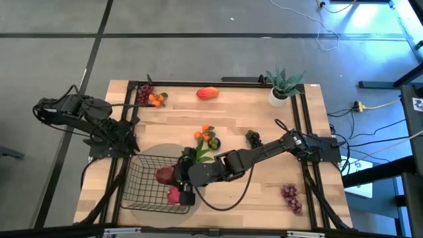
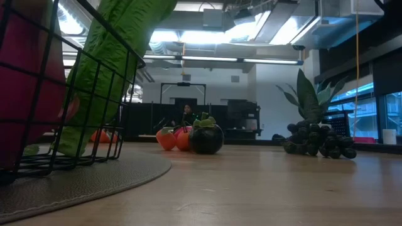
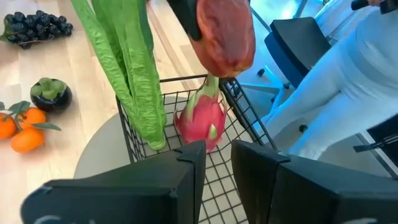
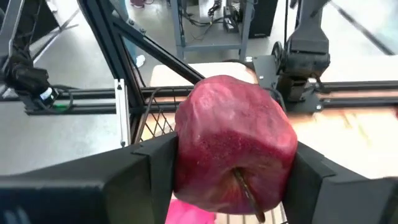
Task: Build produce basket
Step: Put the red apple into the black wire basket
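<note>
The black wire basket stands on a round grey mat. In it lie a pink dragon fruit and the lower end of a green leafy stalk, which leans out over the basket's rim. My right gripper is over the basket, shut on a dark red fruit just above the dragon fruit. My left gripper waits by the table's left edge, near the basket's far left corner. Its fingers stand a narrow gap apart and hold nothing. My right gripper pinches the dark red fruit between its two fingers, one on each opposite side. The fingers reach in from the table's right, slanting a little downward. The fruit is lifted clear over the basket, its stem toward the wrist.
Oranges and a dark mangosteen lie just beyond the basket, dark grapes to their right. Red-purple grapes are near the front right. A mango, more grapes and oranges and a potted plant line the far edge.
</note>
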Robot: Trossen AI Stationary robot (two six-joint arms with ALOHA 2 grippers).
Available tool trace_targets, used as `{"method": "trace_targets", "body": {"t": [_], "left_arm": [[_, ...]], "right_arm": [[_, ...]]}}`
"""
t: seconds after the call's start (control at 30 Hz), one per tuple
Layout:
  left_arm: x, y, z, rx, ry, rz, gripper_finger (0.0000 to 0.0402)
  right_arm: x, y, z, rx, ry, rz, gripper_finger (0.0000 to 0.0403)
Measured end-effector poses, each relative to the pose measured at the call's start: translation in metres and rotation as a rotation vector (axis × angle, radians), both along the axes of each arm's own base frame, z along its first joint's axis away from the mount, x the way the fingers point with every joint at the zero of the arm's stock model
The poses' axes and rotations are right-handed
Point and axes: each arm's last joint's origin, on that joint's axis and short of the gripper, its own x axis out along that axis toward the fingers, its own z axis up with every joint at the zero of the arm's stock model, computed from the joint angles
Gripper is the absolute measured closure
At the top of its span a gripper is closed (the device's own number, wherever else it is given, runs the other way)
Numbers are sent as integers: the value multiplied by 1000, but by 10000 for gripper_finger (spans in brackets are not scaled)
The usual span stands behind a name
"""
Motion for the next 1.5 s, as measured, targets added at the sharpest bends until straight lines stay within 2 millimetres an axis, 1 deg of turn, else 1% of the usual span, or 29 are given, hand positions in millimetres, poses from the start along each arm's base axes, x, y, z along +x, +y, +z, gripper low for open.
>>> {"method": "trace_targets", "body": {"t": [0.13,0.4,0.6,0.73,0.93,1.1,1.27,1.3,1.5], "left_arm": [[0,0,-1,2,9,-1,335],[-5,-2,-6,-33,87,-87,335],[-8,-2,-5,-4,52,-140,335],[-7,-2,-5,8,45,-147,335],[-7,-2,-5,8,45,-146,335],[-7,-2,-5,10,45,-143,335],[-7,-2,-5,10,44,-143,335],[-7,-2,-5,10,44,-143,335],[-8,-2,-6,12,53,-143,335]], "right_arm": [[-2,6,0,14,-4,0,205],[-9,28,-1,208,-3,-40,205],[-15,47,-8,270,22,-37,205],[-18,55,-11,284,40,-33,205],[-11,55,-27,273,68,-54,205],[-6,43,-23,247,45,-64,205],[-5,38,-7,237,-21,-46,205],[-6,38,-2,235,-38,-39,205],[-15,35,16,202,-87,-62,205]]}}
